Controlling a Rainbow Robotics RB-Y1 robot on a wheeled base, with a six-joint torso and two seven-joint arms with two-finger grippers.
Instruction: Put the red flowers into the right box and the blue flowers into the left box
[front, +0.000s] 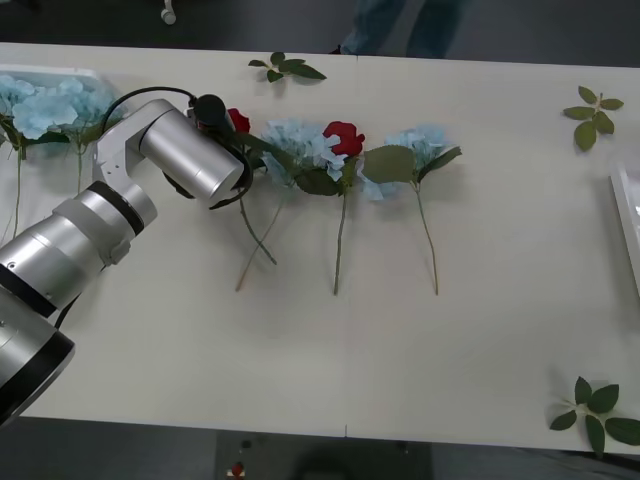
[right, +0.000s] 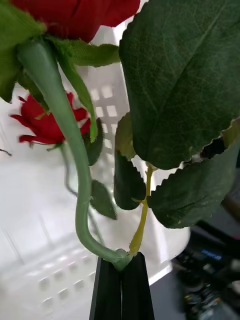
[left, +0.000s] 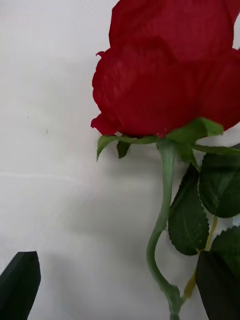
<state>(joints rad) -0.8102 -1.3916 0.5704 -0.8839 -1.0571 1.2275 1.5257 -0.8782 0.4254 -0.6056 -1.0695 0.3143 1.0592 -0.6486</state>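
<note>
L claw (left: 120, 280) is open w/ a red rose (left: 170, 75) on the table (front: 450, 350) between its fingers, stem closer to one finger. I'd centre on the stem just under the head before closing, keeping clear of the blue flowers (front: 300, 145) beside it. R claw (right: 121, 267) is clamped on a second rose (right: 60, 110) by the stem, over the right box (right: 45, 280), where a boxed rose (right: 42, 122) lies beyond the claw. Hard to see in front view: L fingertips are hidden behind the wrist, the right box is cut to a rim strip, and the left box (front: 60, 72) is partly off-frame.
</note>
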